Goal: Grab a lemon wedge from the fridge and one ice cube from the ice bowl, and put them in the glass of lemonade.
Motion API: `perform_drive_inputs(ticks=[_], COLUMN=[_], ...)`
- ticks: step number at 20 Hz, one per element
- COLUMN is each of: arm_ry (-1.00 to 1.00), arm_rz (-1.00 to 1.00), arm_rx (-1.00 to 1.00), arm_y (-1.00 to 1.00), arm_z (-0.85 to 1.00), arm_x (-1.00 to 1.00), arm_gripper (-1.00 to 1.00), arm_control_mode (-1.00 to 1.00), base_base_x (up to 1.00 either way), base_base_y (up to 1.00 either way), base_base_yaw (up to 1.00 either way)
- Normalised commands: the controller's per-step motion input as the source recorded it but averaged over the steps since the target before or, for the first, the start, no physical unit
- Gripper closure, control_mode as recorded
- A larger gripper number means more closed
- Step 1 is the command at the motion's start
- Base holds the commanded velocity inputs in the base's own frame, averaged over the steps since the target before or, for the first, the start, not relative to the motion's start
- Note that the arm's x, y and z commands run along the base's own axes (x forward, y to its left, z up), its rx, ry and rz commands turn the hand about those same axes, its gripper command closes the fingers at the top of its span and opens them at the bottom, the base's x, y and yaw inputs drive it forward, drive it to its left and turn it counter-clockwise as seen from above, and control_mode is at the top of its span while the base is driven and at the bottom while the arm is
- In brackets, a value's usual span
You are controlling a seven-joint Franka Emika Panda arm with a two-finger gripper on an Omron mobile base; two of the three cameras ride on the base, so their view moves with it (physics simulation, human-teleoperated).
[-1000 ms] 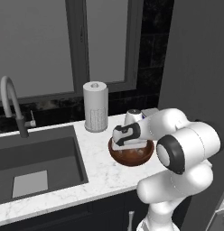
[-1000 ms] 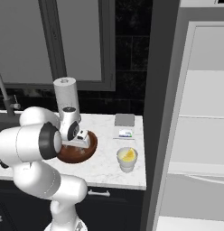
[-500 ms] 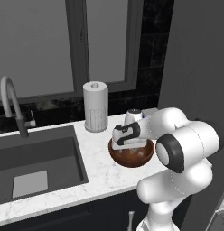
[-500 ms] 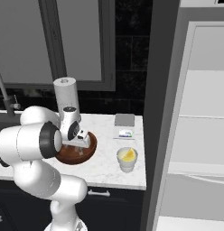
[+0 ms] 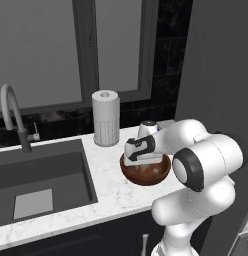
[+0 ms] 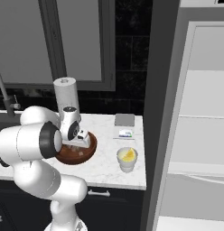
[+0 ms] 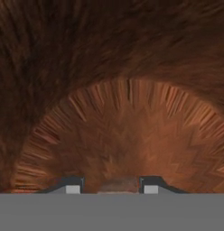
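One ice cube is what you need, and your gripper sits deep in the ice bowl, finger tips narrowed around a pale block that may be ice — whether they truly clamp it, the close view cannot tell. Lift too soon and you could come up empty, or drag the bowl. At the bowl's four o'clock in the right base view, the glass of lemonade already holds the lemon wedge — clip it in transit and it spills.
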Motion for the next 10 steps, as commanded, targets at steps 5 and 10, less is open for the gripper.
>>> perform_drive_inputs(ticks=[5, 10], arm_ry=[0.0, 0.0], arm_rz=[0.0, 0.0], arm_rx=[0.0, -0.01], arm_y=[0.0, 0.0], arm_z=[0.0, 0.18], arm_x=[0.01, 0.05], arm_gripper=[1.0, 1.0], arm_control_mode=[-1.0, -1.0], base_base_x=[0.0, 0.0], base_base_y=[0.0, 0.0], base_base_yaw=[0.0, 0.0])
